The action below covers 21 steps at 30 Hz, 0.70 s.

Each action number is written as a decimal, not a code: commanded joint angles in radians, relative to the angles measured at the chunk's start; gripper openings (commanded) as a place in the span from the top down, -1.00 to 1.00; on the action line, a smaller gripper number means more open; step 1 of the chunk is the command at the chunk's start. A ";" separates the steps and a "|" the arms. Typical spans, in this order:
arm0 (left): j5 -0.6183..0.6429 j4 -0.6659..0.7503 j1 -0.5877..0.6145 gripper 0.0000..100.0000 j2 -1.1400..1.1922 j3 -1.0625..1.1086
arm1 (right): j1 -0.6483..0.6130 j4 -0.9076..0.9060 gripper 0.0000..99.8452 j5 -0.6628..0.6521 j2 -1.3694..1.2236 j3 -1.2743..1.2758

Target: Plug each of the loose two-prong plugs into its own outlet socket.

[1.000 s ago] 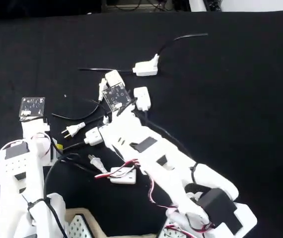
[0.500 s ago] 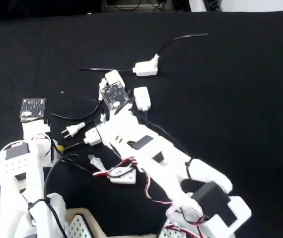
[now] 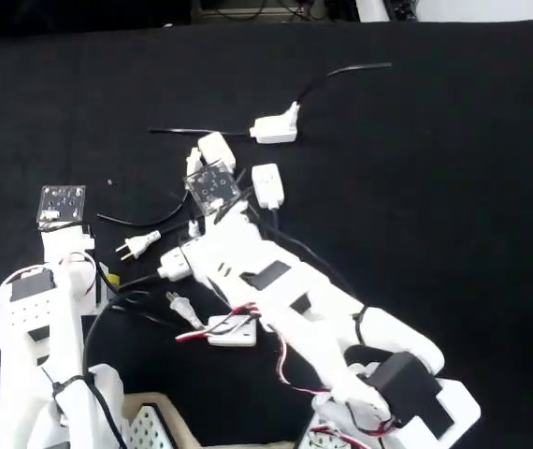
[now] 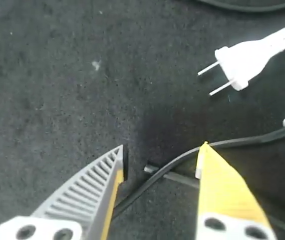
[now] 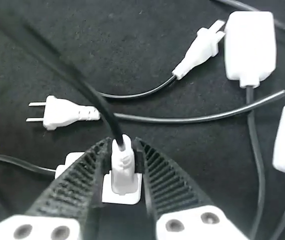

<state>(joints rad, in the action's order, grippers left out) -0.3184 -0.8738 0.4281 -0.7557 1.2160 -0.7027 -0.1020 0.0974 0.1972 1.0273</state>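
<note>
Pressure from the right gripper is applied through its black ribbed fingers, which are pinched on a white two-prong plug trailing a black cord. The plug is held upright against a white outlet socket block directly below it, though how deep the prongs sit cannot be told. Seen from above, this pair lies in the left half of the black desk, about midway between its near and far edges.

The plug is judged light and rigid, with a smooth moulded body likely to slip unless gripped across its flat sides. The stiff cord is expected to tug it sideways, and the small socket block will probably slide when pushed.

The left gripper is partly open, with a thin black cable seen between its grey finger and yellow finger. Just beyond, a second loose white plug lies flat with its prongs free. It is best taken by its body, never by the thin prongs. More white socket blocks are set nearer the desk's far edge.
</note>
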 commanded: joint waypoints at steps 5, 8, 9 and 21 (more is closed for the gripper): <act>0.009 0.018 0.007 0.53 -0.018 -0.004 | -0.037 -0.041 0.98 0.031 -0.140 -0.107; 0.009 0.018 0.007 0.53 -0.018 -0.004 | -0.037 -0.041 0.98 0.032 -0.156 -0.111; 0.009 0.018 0.007 0.53 -0.018 -0.004 | -0.037 -0.041 0.98 0.035 -0.154 -0.110; 0.009 -0.006 -0.038 0.53 -0.028 0.012 | -0.032 -0.043 0.98 0.035 0.054 0.008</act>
<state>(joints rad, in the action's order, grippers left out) -0.3184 -0.8738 0.4235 -0.7633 1.2344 -0.7089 -0.1281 0.1204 0.1788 1.0073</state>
